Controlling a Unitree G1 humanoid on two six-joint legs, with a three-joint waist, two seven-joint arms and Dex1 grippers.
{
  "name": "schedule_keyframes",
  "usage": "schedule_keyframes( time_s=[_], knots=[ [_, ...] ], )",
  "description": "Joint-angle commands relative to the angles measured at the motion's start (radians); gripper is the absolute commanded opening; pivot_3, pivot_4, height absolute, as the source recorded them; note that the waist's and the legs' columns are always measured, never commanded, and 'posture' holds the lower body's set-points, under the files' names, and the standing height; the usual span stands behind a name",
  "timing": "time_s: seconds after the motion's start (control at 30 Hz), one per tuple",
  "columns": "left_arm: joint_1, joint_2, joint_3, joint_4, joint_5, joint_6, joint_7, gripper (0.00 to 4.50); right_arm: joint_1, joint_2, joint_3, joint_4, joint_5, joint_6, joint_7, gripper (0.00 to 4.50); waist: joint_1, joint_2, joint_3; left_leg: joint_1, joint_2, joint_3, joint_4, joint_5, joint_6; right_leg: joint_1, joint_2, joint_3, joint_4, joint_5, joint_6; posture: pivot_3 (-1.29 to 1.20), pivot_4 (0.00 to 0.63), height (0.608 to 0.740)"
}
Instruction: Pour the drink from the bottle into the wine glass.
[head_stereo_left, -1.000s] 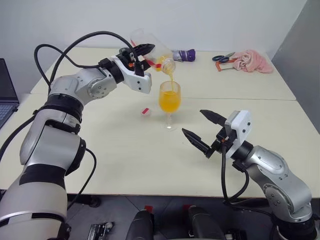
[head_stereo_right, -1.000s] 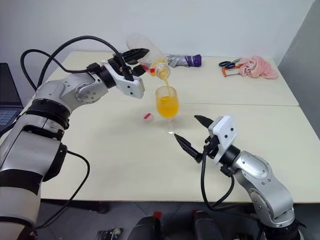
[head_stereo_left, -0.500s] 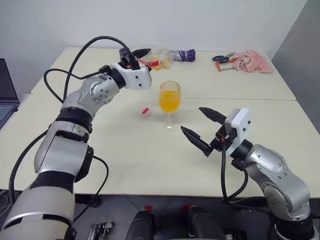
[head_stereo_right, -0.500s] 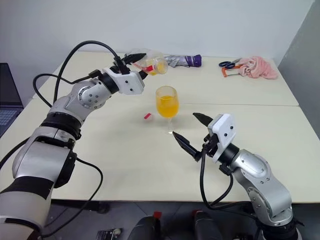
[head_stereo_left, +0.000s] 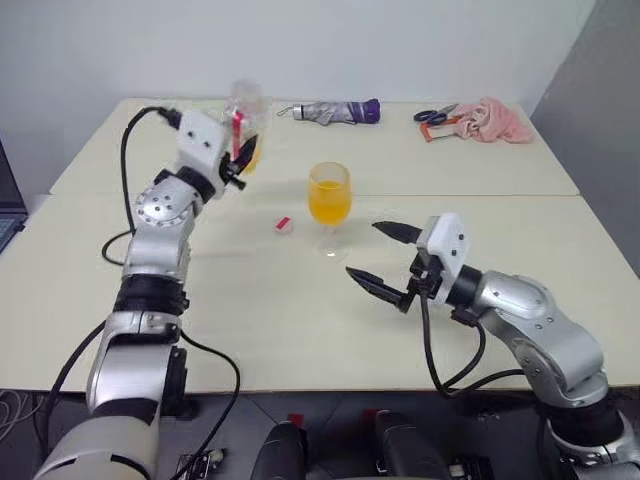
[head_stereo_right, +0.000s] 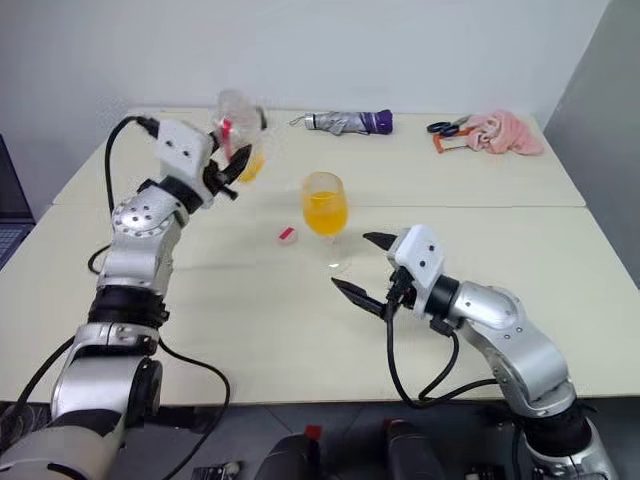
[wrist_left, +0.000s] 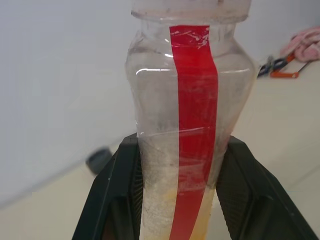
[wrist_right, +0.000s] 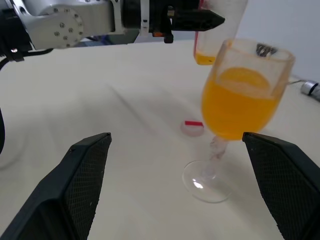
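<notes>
No readable text, not even on the bottle's (wrist_left: 192, 135) red stripe.

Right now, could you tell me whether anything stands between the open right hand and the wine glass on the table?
Nothing visible does. The right hand is open just in front of the wine glass, with bare table between them. The small cap lies beside the glass's foot, off that line. The left hand holds the bottle off to the side.

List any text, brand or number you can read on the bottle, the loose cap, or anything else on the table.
None can be read.
Bottle: a plain red stripe, no lettering visible.
Cap: red and white, no print legible.
Wine glass: unmarked.
</notes>
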Motion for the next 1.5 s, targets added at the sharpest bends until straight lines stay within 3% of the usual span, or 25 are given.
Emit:
schedule_keyframes(
  time_s=[0.03,0.17,0.27,0.73,1.03,1.3,1.5],
  knots=[
    [0.076,0.038,0.096,-0.153,-0.093,0.171,-0.003,1.66,-0.050,0.011,0.028,0.010,-0.010,0.003,0.025,4.50,0.002,0.000,0.000,0.000,0.000,0.000,0.001,0.000,0.000,0.000,0.000,0.000,0.001,0.000,0.000,0.00,0.150,0.740],
    [0.200,0.043,0.137,-0.226,-0.142,0.283,-0.022,1.66,-0.095,0.033,0.040,0.038,-0.007,0.018,0.034,4.50,0.006,0.000,0.000,0.000,0.001,-0.002,0.004,0.000,0.000,0.000,0.000,-0.001,0.004,0.000,0.000,0.00,0.150,0.740],
    [0.247,0.041,0.150,-0.227,-0.142,0.268,-0.026,1.66,-0.124,0.050,0.052,0.057,-0.013,0.030,0.031,4.50,0.015,0.000,0.000,-0.002,0.001,-0.002,0.009,0.000,0.000,0.001,-0.001,-0.001,0.005,0.000,0.000,0.00,0.150,0.740],
    [0.290,0.007,0.181,-0.134,-0.179,0.176,-0.105,1.66,-0.160,0.095,0.080,0.055,-0.043,0.068,0.021,4.50,0.027,-0.001,-0.001,-0.001,0.000,-0.003,0.010,0.000,0.000,0.001,0.000,-0.002,0.006,0.000,0.000,0.00,0.150,0.740],
    [0.326,-0.002,0.176,-0.194,-0.168,0.156,-0.104,4.49,-0.152,0.088,0.072,0.046,-0.040,0.080,0.026,4.50,0.027,-0.001,-0.001,-0.001,0.000,-0.003,0.010,0.000,0.000,0.001,0.000,-0.002,0.006,0.000,0.000,0.00,0.150,0.740],
    [0.407,-0.003,0.174,-0.282,-0.148,0.142,-0.074,4.49,-0.081,0.049,0.051,0.037,-0.046,0.024,0.046,4.50,0.027,-0.001,-0.001,-0.001,0.001,-0.002,0.009,0.000,0.000,0.001,0.000,-0.001,0.005,0.000,0.000,0.00,0.150,0.740],
    [0.523,0.000,0.189,-0.396,-0.142,0.174,-0.039,4.49,0.124,0.018,0.020,0.059,-0.120,-0.156,0.036,4.50,0.027,-0.001,-0.001,-0.001,0.001,-0.002,0.008,0.000,0.000,0.001,-0.001,0.000,0.004,0.000,0.001,0.00,0.150,0.740]
  ],
)
